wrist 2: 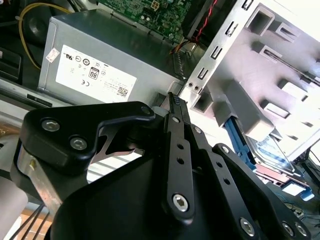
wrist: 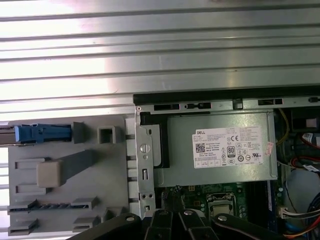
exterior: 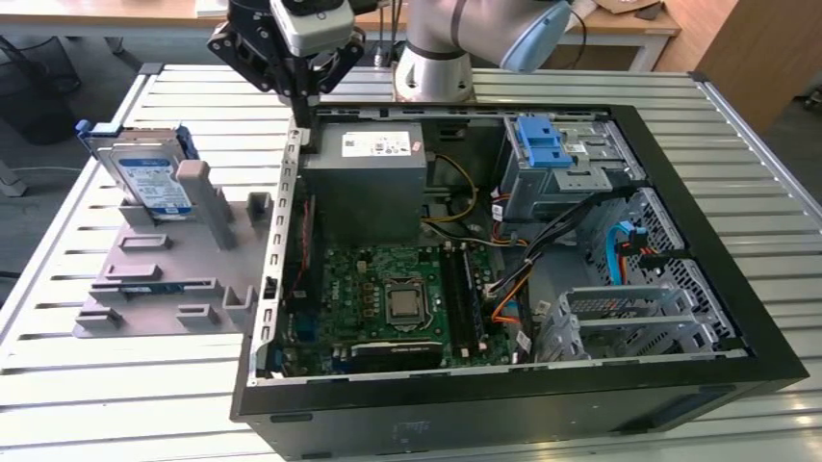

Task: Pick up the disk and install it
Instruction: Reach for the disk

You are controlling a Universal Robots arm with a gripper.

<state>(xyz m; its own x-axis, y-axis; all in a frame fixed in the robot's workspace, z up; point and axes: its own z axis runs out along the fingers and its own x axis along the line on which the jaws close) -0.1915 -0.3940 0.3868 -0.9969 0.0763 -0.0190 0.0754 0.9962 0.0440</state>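
The disk point(exterior: 145, 179) stands on edge in a grey holder point(exterior: 165, 281) on the table, at the exterior view's left of the open computer case point(exterior: 719, 289). It is silver with a white and blue label and blue side rails. In the first wrist view the disk point(wrist: 42, 133) shows edge-on; in the second wrist view the disk point(wrist 2: 272, 154) sits behind a grey post. My gripper point(exterior: 303, 111) hangs above the case's back corner, beside the power supply point(exterior: 372, 173), apart from the disk. In the second wrist view the gripper point(wrist 2: 173, 98) is shut with nothing in it.
Inside the case lie the motherboard point(exterior: 398, 289), loose cables point(exterior: 565, 241) and a metal drive cage with a blue latch point(exterior: 546, 144). The case's metal rear wall point(exterior: 285, 221) separates the gripper from the holder. The slatted table point(exterior: 115, 404) surrounds everything.
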